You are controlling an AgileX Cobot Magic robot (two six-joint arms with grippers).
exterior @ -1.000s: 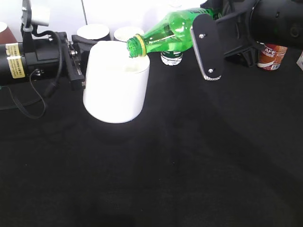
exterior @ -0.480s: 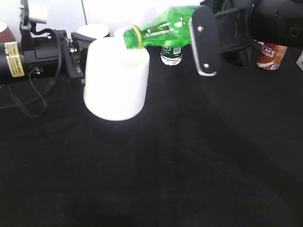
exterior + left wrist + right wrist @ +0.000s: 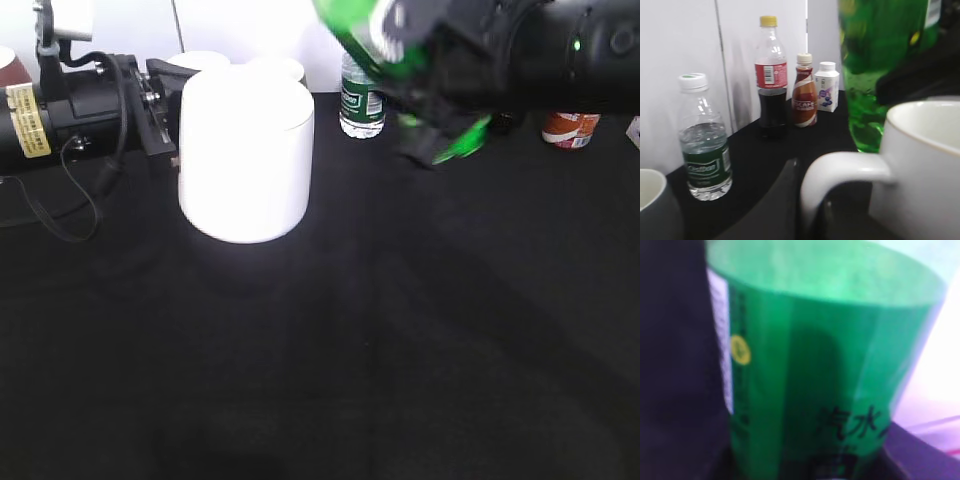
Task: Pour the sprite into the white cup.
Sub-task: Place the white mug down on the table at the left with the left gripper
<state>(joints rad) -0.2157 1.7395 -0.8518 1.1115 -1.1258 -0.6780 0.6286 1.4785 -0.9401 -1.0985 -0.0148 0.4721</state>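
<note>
We see the right gripper (image 3: pixel 425 60) with jaws clamped on the sprite bottle (image 3: pixel 365 35), raised right of the white cup (image 3: pixel 245 150); left jaws grip its handle (image 3: pixel 840 172); bottle's axis blurred.

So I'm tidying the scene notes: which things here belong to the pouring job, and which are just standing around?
Job:
- sprite, held by right gripper
- white cup, with left gripper at its handle

Standing around:
- water bottle
- cola bottle
- brown drink bottle
- small white bottle
- grey mug

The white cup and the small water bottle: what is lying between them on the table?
Nothing: only bare black cloth between the white cup and the water bottle, in the exterior view.
</note>
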